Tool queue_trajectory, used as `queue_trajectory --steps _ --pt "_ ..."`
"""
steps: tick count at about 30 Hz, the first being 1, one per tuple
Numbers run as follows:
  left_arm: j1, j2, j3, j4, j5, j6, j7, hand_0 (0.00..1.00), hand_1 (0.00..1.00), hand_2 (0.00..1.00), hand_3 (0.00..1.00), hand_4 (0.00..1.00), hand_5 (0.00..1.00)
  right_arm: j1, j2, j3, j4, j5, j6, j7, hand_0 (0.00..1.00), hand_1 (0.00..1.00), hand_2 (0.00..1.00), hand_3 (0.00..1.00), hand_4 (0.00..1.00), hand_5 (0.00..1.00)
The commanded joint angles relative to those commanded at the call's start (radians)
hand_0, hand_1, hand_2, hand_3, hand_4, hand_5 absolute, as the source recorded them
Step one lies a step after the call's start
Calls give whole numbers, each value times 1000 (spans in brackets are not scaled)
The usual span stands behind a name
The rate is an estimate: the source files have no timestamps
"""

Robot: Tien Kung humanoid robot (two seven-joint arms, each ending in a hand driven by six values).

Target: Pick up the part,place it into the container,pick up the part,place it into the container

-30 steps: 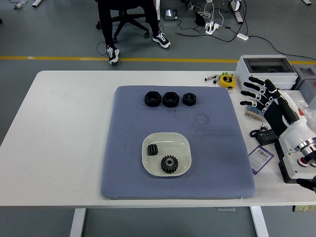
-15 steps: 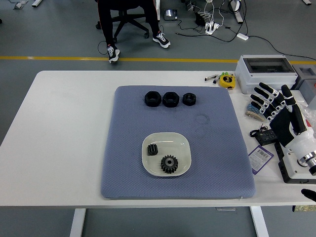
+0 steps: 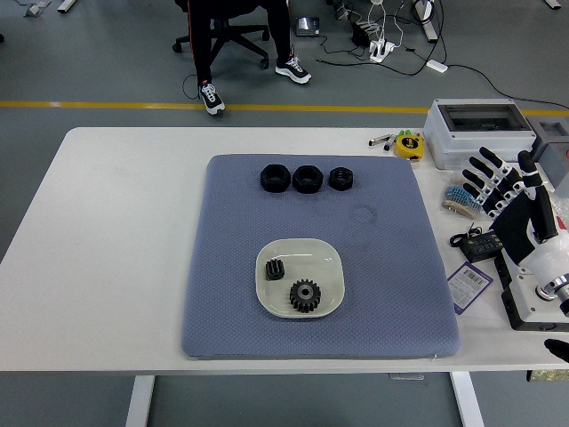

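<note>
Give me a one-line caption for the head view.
Open right robot hand at the table edge; black gear and small black part in the cream dish.

From my screen I saw a white table (image 3: 107, 267) with a blue-grey mat (image 3: 391, 267) laid across its middle. Along the table's right side sat a grey box (image 3: 476, 129), a yellow tape measure (image 3: 409, 145) with pens (image 3: 380, 140) just beside it, a small brush (image 3: 458, 203) and a barcode tag (image 3: 468, 286). Beyond the far edge, a person's legs (image 3: 240, 44) showed at an office chair (image 3: 222, 40), near floor cables (image 3: 382, 44).
</note>
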Motion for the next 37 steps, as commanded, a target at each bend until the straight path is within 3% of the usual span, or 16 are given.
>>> queue_trajectory --steps 37 --pt "-2 1 16 -1 -22 0 -3 703 670 651 556 631 579 -8 11 4 -6 119 -55 -6 987 889 915 906 998 867"
